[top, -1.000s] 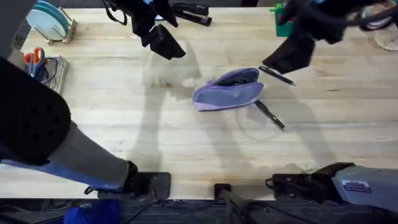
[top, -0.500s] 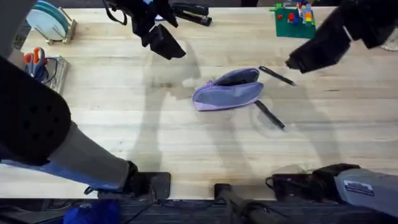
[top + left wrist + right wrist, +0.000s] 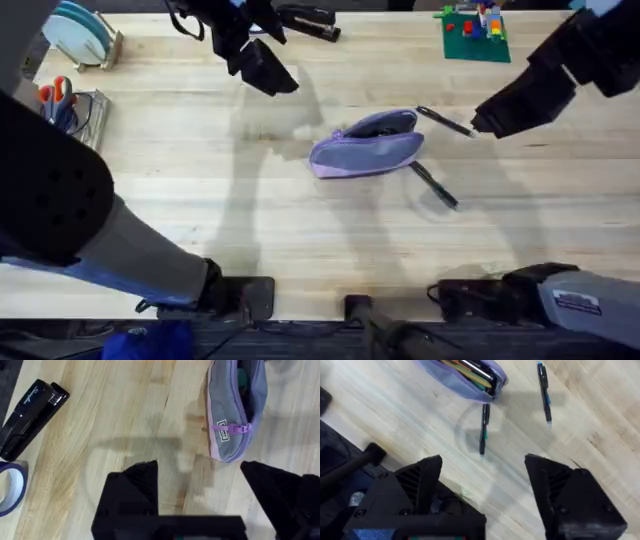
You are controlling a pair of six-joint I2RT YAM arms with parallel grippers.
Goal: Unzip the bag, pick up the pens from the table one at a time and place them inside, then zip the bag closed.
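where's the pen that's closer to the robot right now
In the overhead view, the nearer pen lies flat on the table, right of centre, just off the right end of the open bag. The other pen lies beyond it, towards the right gripper.

Right end effector (image 3: 478, 122) hangs dark and blurred over the far right of the surface (image 3: 300, 230). The bag (image 3: 465, 377) is cut off by the wrist view's edge, contents perhaps pens, too small to tell.
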